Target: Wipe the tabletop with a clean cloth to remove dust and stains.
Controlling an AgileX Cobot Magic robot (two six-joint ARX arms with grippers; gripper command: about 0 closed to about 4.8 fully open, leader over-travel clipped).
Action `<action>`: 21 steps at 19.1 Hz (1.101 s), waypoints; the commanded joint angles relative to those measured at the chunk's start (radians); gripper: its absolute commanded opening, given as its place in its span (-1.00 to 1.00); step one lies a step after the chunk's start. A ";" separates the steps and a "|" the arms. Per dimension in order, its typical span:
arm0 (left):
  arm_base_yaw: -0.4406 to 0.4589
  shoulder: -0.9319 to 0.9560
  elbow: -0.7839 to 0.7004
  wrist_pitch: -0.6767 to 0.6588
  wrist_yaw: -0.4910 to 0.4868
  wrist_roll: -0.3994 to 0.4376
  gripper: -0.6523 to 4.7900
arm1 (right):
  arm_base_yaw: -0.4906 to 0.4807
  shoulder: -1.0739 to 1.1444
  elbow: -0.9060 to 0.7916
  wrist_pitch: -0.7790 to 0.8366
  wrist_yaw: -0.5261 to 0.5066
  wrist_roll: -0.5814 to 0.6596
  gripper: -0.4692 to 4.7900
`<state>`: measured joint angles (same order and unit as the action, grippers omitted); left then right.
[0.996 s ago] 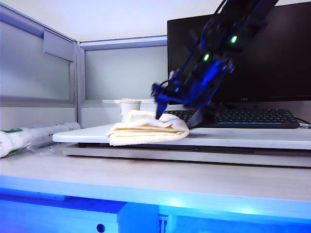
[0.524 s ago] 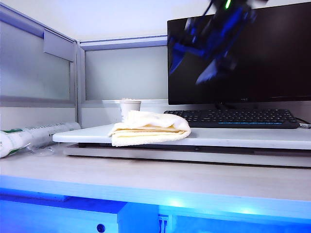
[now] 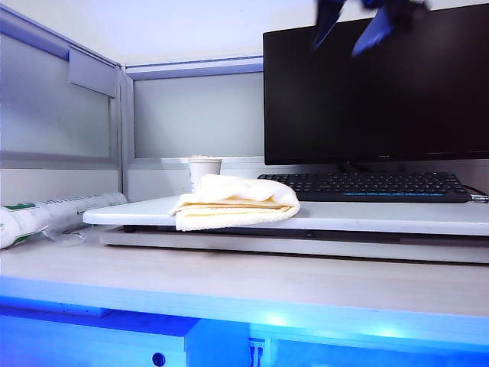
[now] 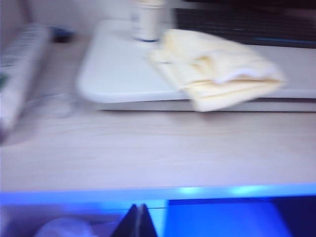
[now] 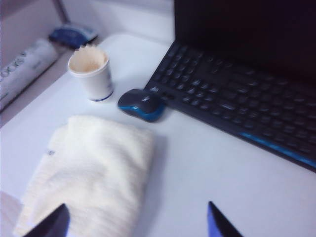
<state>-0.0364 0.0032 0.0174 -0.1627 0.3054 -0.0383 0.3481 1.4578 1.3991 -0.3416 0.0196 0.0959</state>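
The cloth [image 3: 235, 201] is lying bunched and folded at the middle left of the exterior view, on the white tabletop [image 3: 397, 216], with one flap drooping over the front edge; nothing is touching it. The right claw [image 3: 359, 19] is hanging blurred at the top edge of that view, in front of the monitor [image 3: 374, 92], well above the cloth, its two tips spread apart and empty. In the right wrist view one tip is over the bare board and the other overlaps the lower part of the cloth [image 5: 91, 173], with the paper cup [image 5: 91, 74] and the mouse [image 5: 141, 104] just beyond it and the keyboard [image 5: 237, 106] to the upper right. The left claw [image 4: 138, 222] is sitting low at the bottom of its own view, tips pressed together, holding nothing. To wipe well, the right claw probably needs to be pinching the thick upper folds rather than the overhanging flap, then dragging the cloth flat across the bare board while staying clear of the cup and the mouse.
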 commanded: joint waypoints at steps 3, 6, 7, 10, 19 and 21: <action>0.001 0.000 0.001 -0.035 -0.132 0.005 -0.78 | -0.085 -0.226 -0.231 0.002 0.012 0.002 0.42; 0.001 0.000 0.001 -0.037 -0.149 0.005 -0.78 | -0.154 -0.394 -0.398 0.002 0.012 0.005 0.41; 0.001 0.000 0.001 -0.037 -0.150 0.005 -0.78 | -0.180 -0.455 -0.455 0.002 0.011 0.006 0.41; 0.001 0.000 0.001 -0.037 -0.152 0.005 -0.78 | -0.240 -0.631 -0.596 -0.005 0.006 0.009 0.40; 0.001 0.000 0.001 -0.039 -0.177 0.005 -0.78 | -0.259 -1.144 -0.888 -0.093 0.005 0.033 -0.56; 0.001 0.000 0.001 -0.039 -0.179 0.005 -0.78 | -0.259 -1.281 -0.943 -0.104 0.004 0.034 -0.85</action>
<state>-0.0364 0.0032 0.0193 -0.1825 0.1371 -0.0376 0.0895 0.2314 0.4747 -0.4488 0.0250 0.1242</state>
